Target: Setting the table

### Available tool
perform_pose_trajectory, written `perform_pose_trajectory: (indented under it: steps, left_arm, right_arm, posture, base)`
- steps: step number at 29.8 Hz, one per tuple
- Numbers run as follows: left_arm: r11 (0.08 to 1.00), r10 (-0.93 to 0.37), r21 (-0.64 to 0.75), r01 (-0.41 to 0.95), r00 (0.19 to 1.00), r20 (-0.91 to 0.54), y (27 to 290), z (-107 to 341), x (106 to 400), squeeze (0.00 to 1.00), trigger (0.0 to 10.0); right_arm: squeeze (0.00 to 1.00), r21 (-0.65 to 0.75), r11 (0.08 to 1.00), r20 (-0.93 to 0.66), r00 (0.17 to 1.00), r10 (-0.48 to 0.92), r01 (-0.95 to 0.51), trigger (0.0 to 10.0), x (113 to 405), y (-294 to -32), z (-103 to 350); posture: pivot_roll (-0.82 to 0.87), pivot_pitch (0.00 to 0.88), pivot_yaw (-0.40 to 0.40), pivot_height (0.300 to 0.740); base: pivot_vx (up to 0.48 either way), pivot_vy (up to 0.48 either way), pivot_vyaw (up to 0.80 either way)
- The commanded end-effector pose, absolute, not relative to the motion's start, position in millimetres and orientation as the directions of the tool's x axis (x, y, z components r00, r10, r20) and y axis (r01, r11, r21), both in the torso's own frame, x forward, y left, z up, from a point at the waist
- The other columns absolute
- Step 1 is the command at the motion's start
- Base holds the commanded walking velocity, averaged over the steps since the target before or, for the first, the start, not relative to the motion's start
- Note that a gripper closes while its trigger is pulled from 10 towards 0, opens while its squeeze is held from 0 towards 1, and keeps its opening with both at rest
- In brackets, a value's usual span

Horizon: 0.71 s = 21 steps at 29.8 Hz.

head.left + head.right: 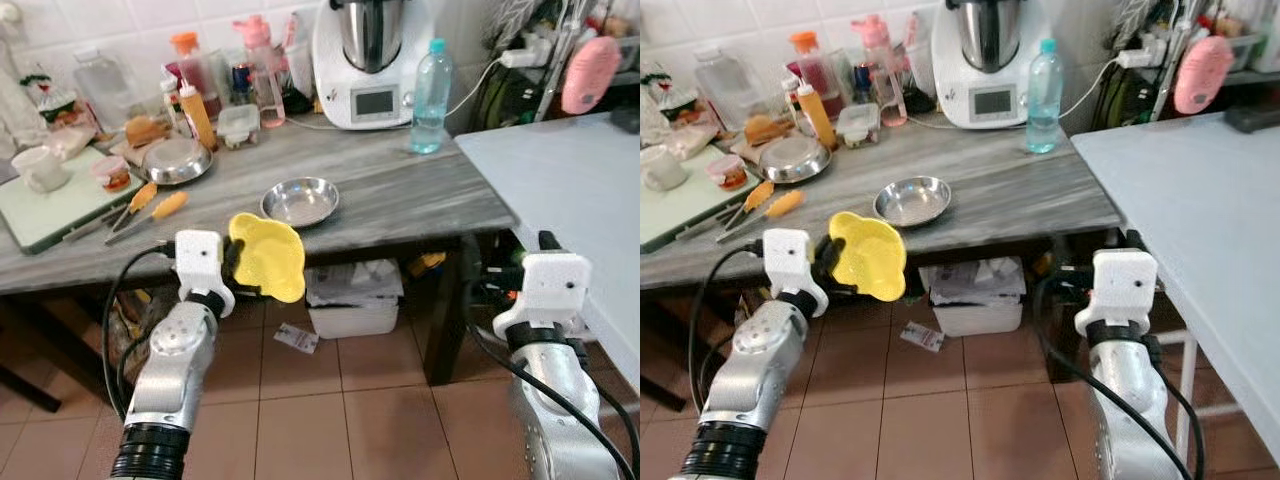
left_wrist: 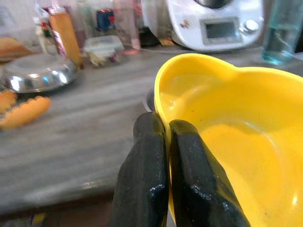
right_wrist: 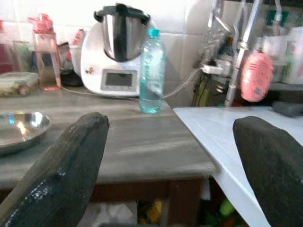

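Note:
A yellow bowl (image 1: 268, 256) with a wavy rim hangs tilted in front of the grey counter's edge, held by my left gripper (image 2: 164, 142), whose two black fingers (image 2: 147, 165) are shut on its rim. Behind it on the counter sits a small steel dish (image 1: 300, 200). My right gripper (image 3: 170, 156) is raised at the right, between the counter and the white table (image 1: 560, 190), with its fingers (image 3: 71, 161) wide apart and nothing between them.
The grey counter (image 1: 400, 190) carries a white kitchen machine (image 1: 365, 65), a water bottle (image 1: 430, 95), a steel bowl (image 1: 176, 160), orange-handled tools (image 1: 150, 205), bottles and a cutting board (image 1: 60, 205). A box (image 1: 352, 295) stands on the tiled floor underneath.

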<state>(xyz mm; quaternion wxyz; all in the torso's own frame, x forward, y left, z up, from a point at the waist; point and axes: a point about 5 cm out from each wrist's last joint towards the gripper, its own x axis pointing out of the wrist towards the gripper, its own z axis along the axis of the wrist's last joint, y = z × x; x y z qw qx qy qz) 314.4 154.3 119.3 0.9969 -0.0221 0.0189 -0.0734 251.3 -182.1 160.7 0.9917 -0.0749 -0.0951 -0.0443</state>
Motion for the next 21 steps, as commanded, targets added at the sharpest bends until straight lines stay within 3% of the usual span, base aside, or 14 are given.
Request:
perform_pose_trajectory:
  steps: [1, 21]
  left_arm:
    - [0.993, -0.115, -0.025, 0.114, 0.993, -0.015, 167.0, 126.1, 317.1, 0.0, 10.0]
    - [0.994, -0.101, -0.032, 0.101, 0.995, 0.011, 167.4, 132.5, 318.5, 0.0, 10.0]
  right_arm:
    - [0.0, -0.126, 0.99, 0.212, 0.976, -0.042, 0.07, 10.0, 253.1, -173.1, 164.3]
    - [0.0, -0.131, 0.99, 0.217, 0.976, -0.022, 0.051, 10.0, 252.2, -170.2, 164.7]
  posture:
    - [-0.07, 0.0, 0.099, 0.74]
    - [-0.07, 0.0, 0.103, 0.74]
  base:
    - [0.48, 0.0, 0.0]
    - [0.479, 0.0, 0.0]
